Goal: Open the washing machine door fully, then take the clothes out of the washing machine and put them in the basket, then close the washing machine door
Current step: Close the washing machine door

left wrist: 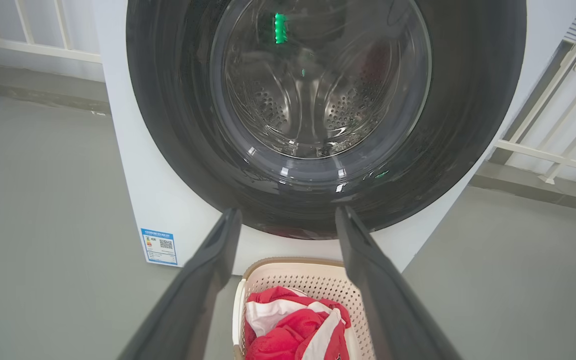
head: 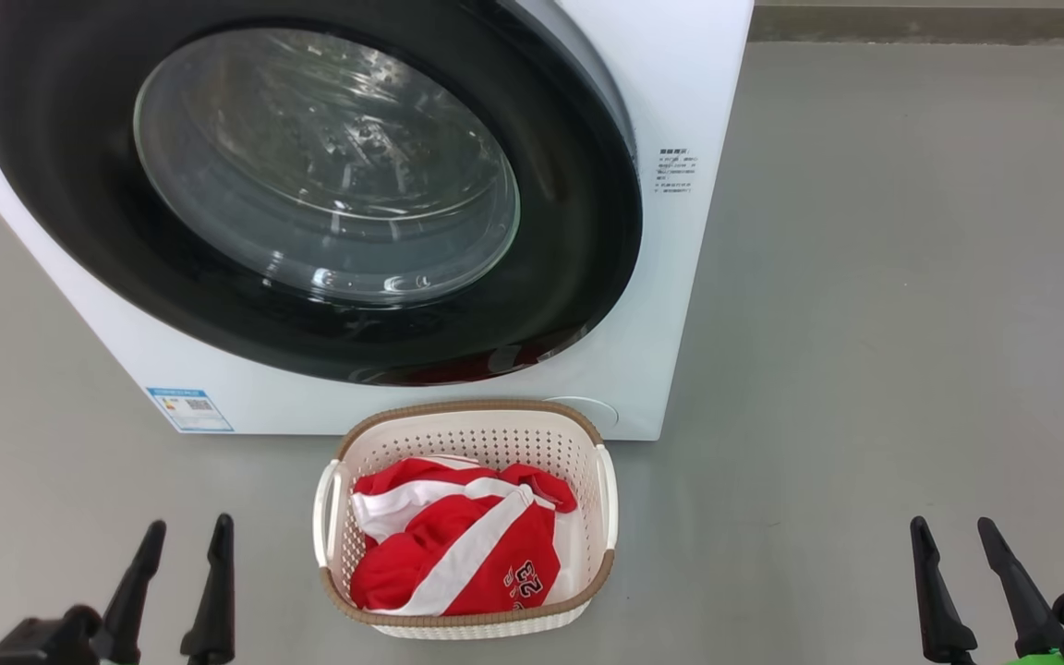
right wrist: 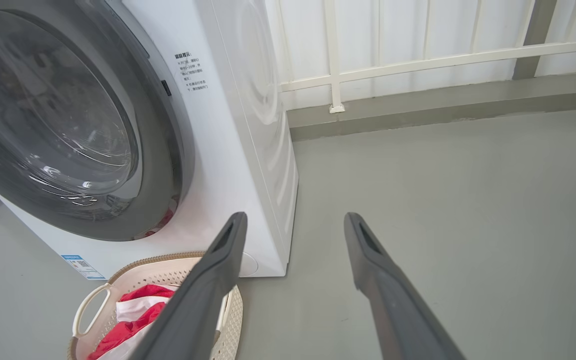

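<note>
Left tool (head: pixel 190 523) and right tool (head: pixel 950 523) sit apart, empty, at lower corners; clothes (head: pixel 440 545) fill basket (head: pixel 472 406); I'd press washing machine door (head: pixel 61 185) rim squarely, confirming latch.

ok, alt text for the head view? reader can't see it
A white washing machine with its round black-rimmed door looking shut stands on a grey floor, and a small basket in front of it holds red and white clothes. The left gripper and right gripper hang open and empty at the lower corners.

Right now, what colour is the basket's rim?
The basket rim is brown, woven-look; clearest in the head view.
</note>
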`<state>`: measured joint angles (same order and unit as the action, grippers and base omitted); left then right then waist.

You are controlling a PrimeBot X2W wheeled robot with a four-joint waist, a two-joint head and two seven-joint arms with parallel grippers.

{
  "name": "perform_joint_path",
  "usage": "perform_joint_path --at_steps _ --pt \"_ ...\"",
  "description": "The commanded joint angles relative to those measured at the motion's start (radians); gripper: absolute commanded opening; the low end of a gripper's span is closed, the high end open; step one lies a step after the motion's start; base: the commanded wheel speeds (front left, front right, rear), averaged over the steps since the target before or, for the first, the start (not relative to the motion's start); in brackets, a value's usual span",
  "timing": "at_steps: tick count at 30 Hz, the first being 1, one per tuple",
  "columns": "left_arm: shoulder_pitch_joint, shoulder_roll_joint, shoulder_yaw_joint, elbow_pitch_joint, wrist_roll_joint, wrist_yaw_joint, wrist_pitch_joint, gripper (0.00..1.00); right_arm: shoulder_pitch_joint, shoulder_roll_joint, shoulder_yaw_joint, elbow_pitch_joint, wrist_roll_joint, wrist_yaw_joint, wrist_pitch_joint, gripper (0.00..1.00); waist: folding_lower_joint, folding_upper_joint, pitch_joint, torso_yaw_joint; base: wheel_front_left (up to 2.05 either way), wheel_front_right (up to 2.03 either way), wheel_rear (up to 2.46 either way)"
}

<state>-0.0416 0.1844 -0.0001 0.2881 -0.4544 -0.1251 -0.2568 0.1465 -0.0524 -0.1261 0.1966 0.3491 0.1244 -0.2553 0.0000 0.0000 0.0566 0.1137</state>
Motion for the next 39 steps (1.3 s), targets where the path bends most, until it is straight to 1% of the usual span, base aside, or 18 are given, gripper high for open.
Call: perform_joint_path --at_steps 1,7,25,26,27,28,29,30,34,39 --pt "-0.006 0.011 0.046 -0.032 0.012 -0.006 -0.005 1.0 -0.001 -0.014 0.012 -0.027 -0.011 0.006 -0.006 1.0 0.0 0.0 -0.001 -0.001 0.0 0.0 0.0" --pt "0.021 -0.011 0.066 -0.051 0.043 -0.006 -0.005 1.0 0.003 -0.012 0.005 -0.029 -0.012 0.006 -0.006 1.0 0.0 0.0 -0.001 -0.001 0.0 0.0 0.0" --pt "0.009 -0.027 0.061 -0.061 0.057 -0.006 -0.005 1.0 -0.016 -0.008 0.012 -0.03 -0.012 0.006 -0.006 1.0 0.0 0.0 0.016 0.017 0.0 0.0 0.0" --pt "0.009 -0.03 0.06 -0.061 0.057 -0.006 -0.005 1.0 -0.017 -0.007 0.016 -0.03 -0.011 0.006 -0.006 0.95 0.0 0.0 0.016 0.021 0.0 0.0 0.0" --pt "0.008 -0.033 0.059 -0.062 0.058 -0.006 -0.005 1.0 -0.018 -0.007 0.02 -0.029 -0.009 0.006 -0.006 0.68 0.0 0.0 0.016 0.025 0.0 0.0 0.0" --pt "0.007 -0.036 0.056 -0.062 0.058 -0.006 -0.005 1.0 -0.019 -0.007 0.024 -0.028 -0.007 0.006 -0.006 0.45 0.0 0.0 0.017 0.029 0.0 0.0 0.0" --pt "0.006 -0.039 0.055 -0.062 0.058 -0.006 -0.005 1.0 -0.021 -0.007 0.029 -0.028 -0.004 0.006 -0.006 0.26 0.0 0.0 0.018 0.033 0.0 0.0 0.0" --pt "0.005 -0.043 0.055 -0.063 0.058 -0.006 -0.005 1.0 -0.025 -0.007 0.035 -0.026 -0.003 0.006 -0.006 0.0 0.0 0.0 0.018 0.036 0.0 0.0 0.0" --pt "0.006 -0.058 0.051 -0.069 0.059 -0.006 -0.005 1.0 -0.062 -0.006 0.072 -0.018 0.0 0.006 -0.006 0.0 0.0 0.0 0.025 0.053 0.0 0.0 0.0" --pt "0.006 -0.077 0.043 -0.075 0.061 -0.006 -0.005 1.0 -0.144 -0.006 0.126 -0.006 0.005 0.006 -0.006 0.0 0.0 0.0 0.04 0.077 0.0 0.0 0.0"
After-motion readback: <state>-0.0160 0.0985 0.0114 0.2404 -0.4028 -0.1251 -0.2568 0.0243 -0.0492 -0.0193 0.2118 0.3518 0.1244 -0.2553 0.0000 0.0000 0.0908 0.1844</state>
